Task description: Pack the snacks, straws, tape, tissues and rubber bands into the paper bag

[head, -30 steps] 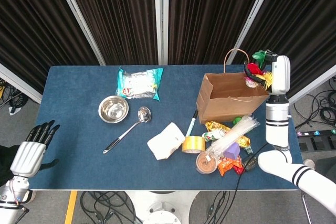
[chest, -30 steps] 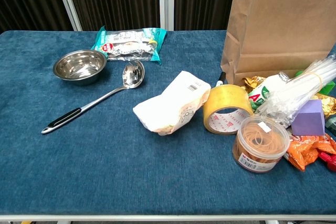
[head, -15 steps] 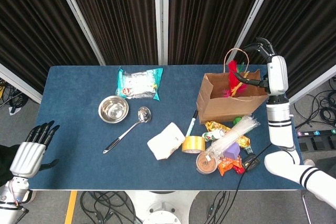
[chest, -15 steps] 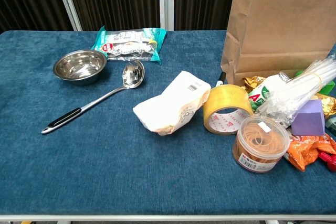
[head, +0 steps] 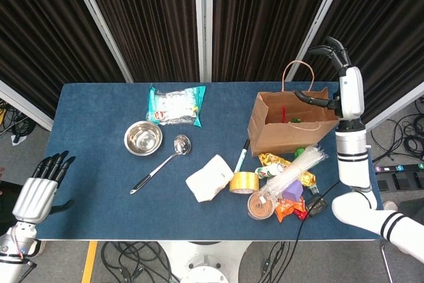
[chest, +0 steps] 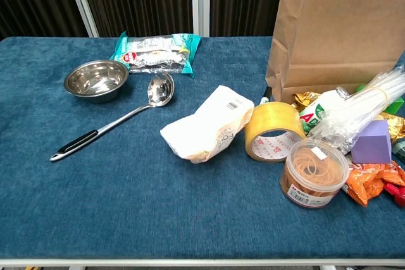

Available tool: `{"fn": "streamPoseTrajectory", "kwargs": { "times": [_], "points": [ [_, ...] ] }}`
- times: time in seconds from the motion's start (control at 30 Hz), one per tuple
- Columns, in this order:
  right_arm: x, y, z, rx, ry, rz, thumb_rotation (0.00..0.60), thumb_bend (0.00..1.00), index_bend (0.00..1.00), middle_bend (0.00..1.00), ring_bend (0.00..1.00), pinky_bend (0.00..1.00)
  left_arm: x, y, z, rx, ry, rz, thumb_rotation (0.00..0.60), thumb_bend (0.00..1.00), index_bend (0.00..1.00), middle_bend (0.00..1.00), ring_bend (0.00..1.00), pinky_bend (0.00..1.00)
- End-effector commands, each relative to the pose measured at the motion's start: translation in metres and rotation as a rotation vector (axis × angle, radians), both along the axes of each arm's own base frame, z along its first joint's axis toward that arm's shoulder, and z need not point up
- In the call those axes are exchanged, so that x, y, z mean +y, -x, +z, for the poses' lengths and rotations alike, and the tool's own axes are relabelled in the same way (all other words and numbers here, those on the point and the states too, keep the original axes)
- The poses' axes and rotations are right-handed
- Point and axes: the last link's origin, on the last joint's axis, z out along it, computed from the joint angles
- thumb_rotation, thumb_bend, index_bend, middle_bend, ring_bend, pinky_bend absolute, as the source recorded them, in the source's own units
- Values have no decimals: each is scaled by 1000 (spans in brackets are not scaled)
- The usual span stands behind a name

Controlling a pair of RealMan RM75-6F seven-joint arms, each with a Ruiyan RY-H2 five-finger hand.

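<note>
The brown paper bag (head: 285,127) stands open at the table's back right, and it fills the upper right of the chest view (chest: 335,30). My right hand (head: 338,81) hovers over its right end with fingers spread and nothing in them. A bunch of artificial flowers (head: 287,114) lies inside the bag. In front of the bag lie the white tissue pack (chest: 209,124), the yellow tape roll (chest: 272,132), the rubber band tub (chest: 313,172), the bundled straws (chest: 361,109) and orange snack packets (chest: 373,181). My left hand (head: 43,180) hangs open off the table's front left corner.
A steel bowl (head: 143,138), a ladle (head: 162,162) and a teal packet (head: 175,105) lie on the table's left half. A purple block (chest: 372,141) sits among the snacks, and a marker (head: 241,157) lies beside the bag. Bare blue cloth stretches along the front left.
My right hand held a bunch of artificial flowers above the bag's right end; it let go, the bunch dropped inside, and the fingers spread wide. The left hand stayed still.
</note>
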Motion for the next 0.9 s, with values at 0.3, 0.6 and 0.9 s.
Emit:
{"fn": "streamPoseTrajectory", "kwargs": {
  "times": [0.3, 0.6, 0.9],
  "points": [
    [87, -48, -27, 125, -328, 268, 600, 0, 301, 284, 124, 191, -4, -4, 1, 1, -11, -6, 600, 156, 66, 51, 0, 122],
    [155, 11, -58, 568, -595, 315, 600, 0, 310, 303, 167, 239, -4, -6, 2, 1, -21, -1, 600, 156, 66, 51, 0, 122],
    [162, 88, -65, 929, -547, 147, 600, 0, 331, 315, 180, 254, -5, -5, -4, -7, -18, 1, 600, 156, 66, 51, 0, 122]
  ]
}}
